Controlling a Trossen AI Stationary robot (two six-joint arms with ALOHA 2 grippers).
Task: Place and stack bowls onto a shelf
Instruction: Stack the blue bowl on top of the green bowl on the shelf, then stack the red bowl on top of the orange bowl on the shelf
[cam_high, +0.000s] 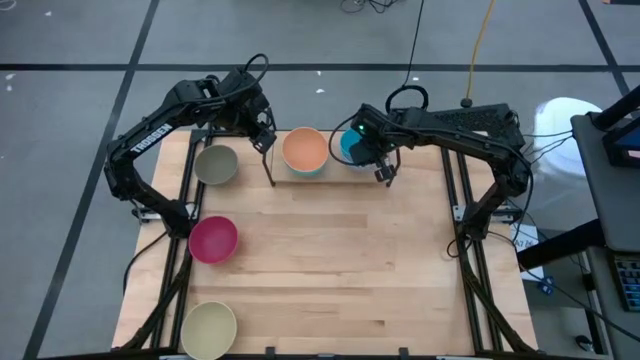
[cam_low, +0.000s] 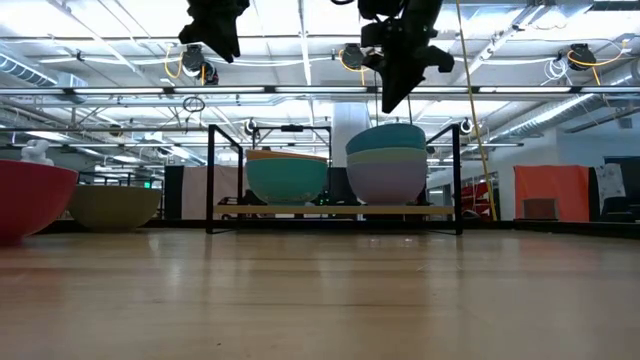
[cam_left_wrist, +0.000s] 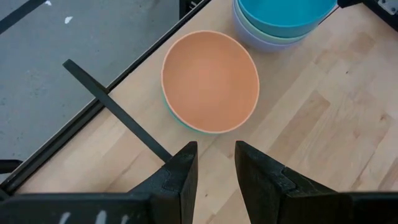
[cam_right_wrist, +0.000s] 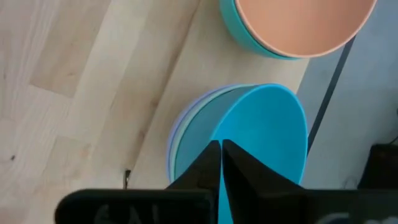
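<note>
Nearest the low lens: the magenta bowl (cam_low: 30, 200) at the table's (cam_high: 400, 280) left side; the olive-grey bowl (cam_low: 112, 205) behind it; both well apart from either gripper.
Shelf: the black-rod shelf (cam_low: 335, 211) carries two stacks side by side; the orange bowl (cam_high: 305, 150) nested in a teal one; the blue bowl (cam_right_wrist: 264, 134) topping pale green and lavender.
Right gripper: the right gripper (cam_right_wrist: 221, 163) hangs directly above the blue bowl; fingers pressed together, nothing between them; clear of the rim as far as the low view shows.
Left gripper: the left gripper (cam_left_wrist: 216, 171) hovers over the shelf's other end, the orange bowl just ahead of it; fingers apart, empty.
Waiting: the cream bowl (cam_high: 209, 328) farthest from both grippers.
Step, as I judge it: blue bowl just stacked; three remain.
Next move: probably the left arm swinging to the olive-grey bowl, spreading over its rim.
</note>
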